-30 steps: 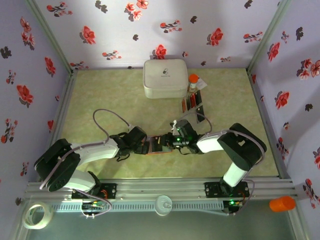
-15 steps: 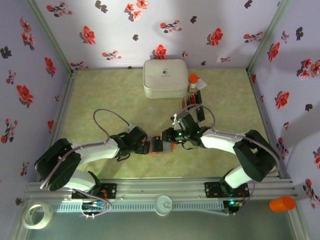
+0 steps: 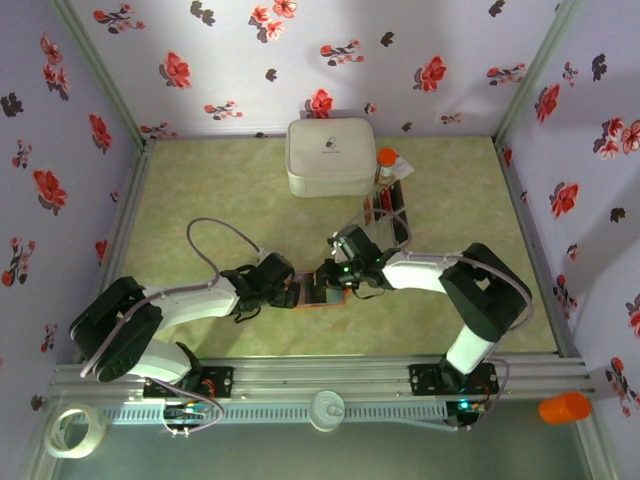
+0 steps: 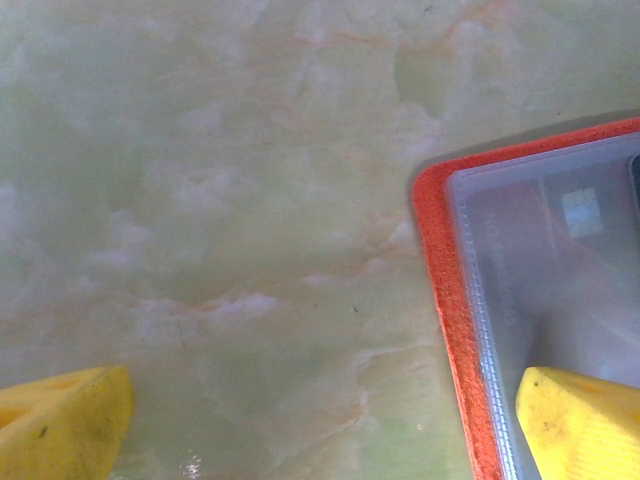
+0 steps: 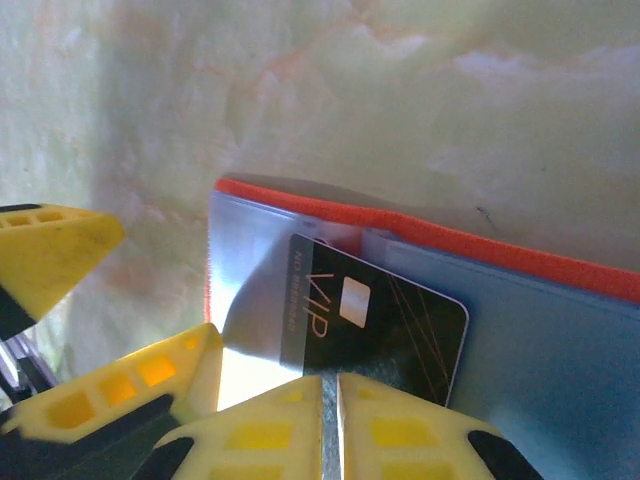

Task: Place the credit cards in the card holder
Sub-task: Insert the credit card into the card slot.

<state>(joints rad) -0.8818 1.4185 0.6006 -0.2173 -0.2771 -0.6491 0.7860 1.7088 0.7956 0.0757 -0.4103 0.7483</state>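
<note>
Card holder (image 3: 312, 293) lies open, 6 o'clock of white case (image 3: 331, 157). Left arm (image 3: 190, 300) stretched low, left gripper (image 4: 320, 400) spread wide, one finger (image 4: 585, 420) resting on it. Right arm (image 3: 440, 275) elbow-bent, right gripper (image 5: 330, 390) just above black card (image 5: 380, 325), half tucked into holder.

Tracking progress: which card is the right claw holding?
None; the black VIP card lies partly tucked into the orange wallet; the other loose cards lie beside the white case.

The overhead view is bright, even and sharp, with soft shadows on the surface (image 3: 200, 200). Both wrist views are hazy; white glare sits on the wallet (image 5: 560, 340).
</note>
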